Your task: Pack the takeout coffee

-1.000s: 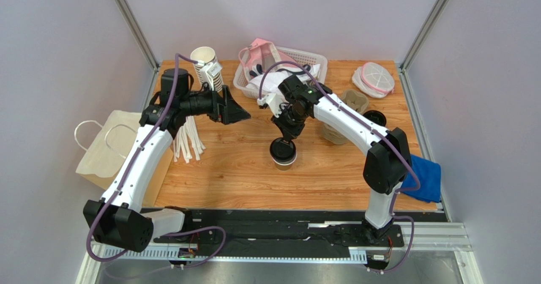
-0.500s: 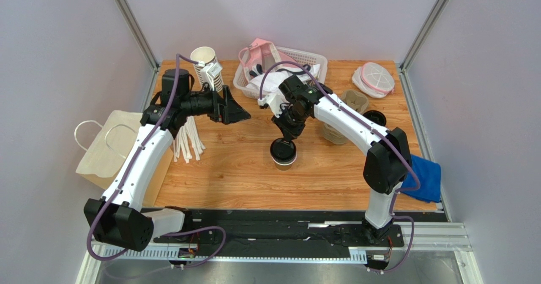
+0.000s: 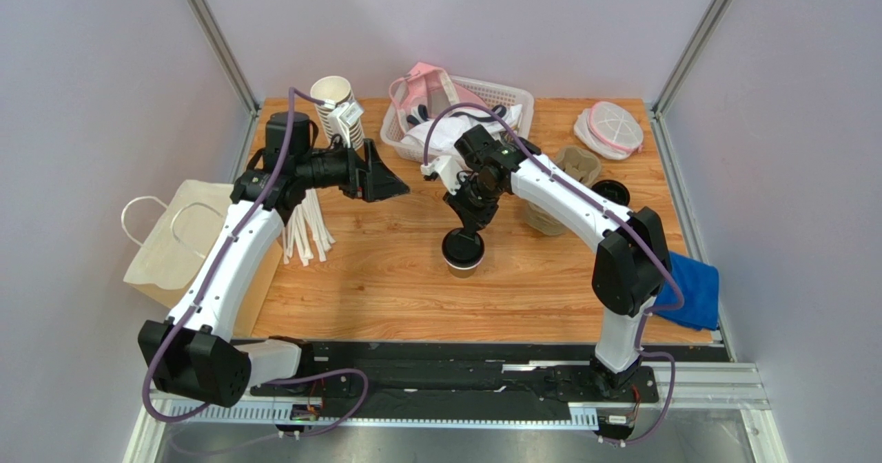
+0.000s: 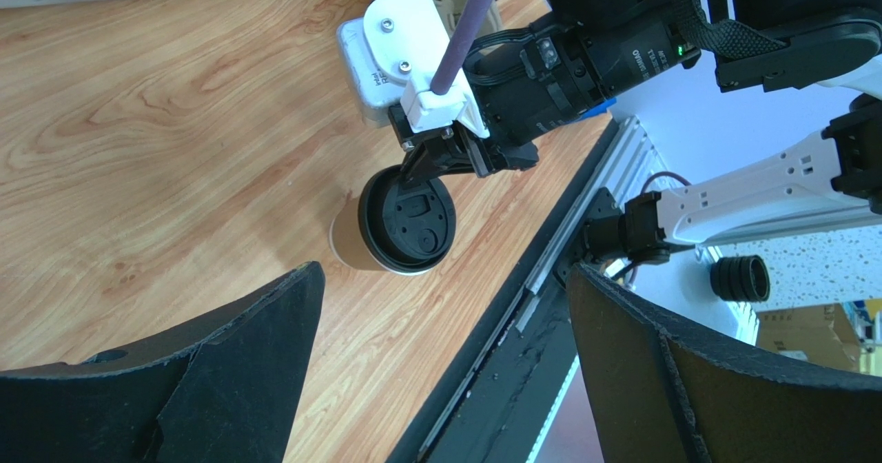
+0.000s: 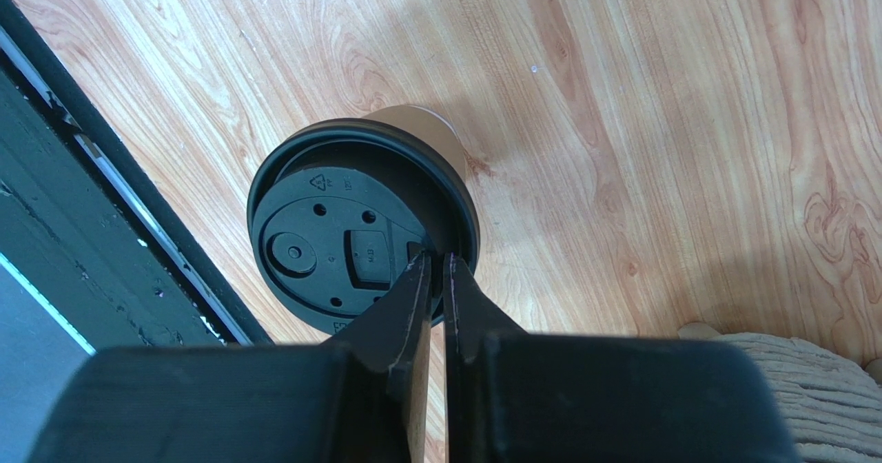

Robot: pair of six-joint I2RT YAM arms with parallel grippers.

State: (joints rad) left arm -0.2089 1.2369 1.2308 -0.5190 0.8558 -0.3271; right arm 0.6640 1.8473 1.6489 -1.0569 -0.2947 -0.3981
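Note:
The takeout coffee (image 3: 462, 248), a kraft cup with a black lid, stands upright in the middle of the table. It also shows in the left wrist view (image 4: 399, 220) and the right wrist view (image 5: 352, 225). My right gripper (image 3: 468, 227) is directly above it, its fingertips pinched together on the lid's far rim. My left gripper (image 3: 388, 184) is open and empty, held above the table to the left of the cup. Its fingers frame the cup in the left wrist view (image 4: 445, 380).
A paper bag (image 3: 181, 241) lies at the table's left edge. White stirrers (image 3: 305, 230) lie on the left; a stack of lidless cups (image 3: 336, 106) and a white basket (image 3: 507, 96) are at the back. A kraft cup carrier (image 3: 564, 189), loose black lid (image 3: 611, 190) and blue cloth (image 3: 696, 289) are right.
My right gripper has shifted very slightly over the lid. The cup and the left arm stay where they were.

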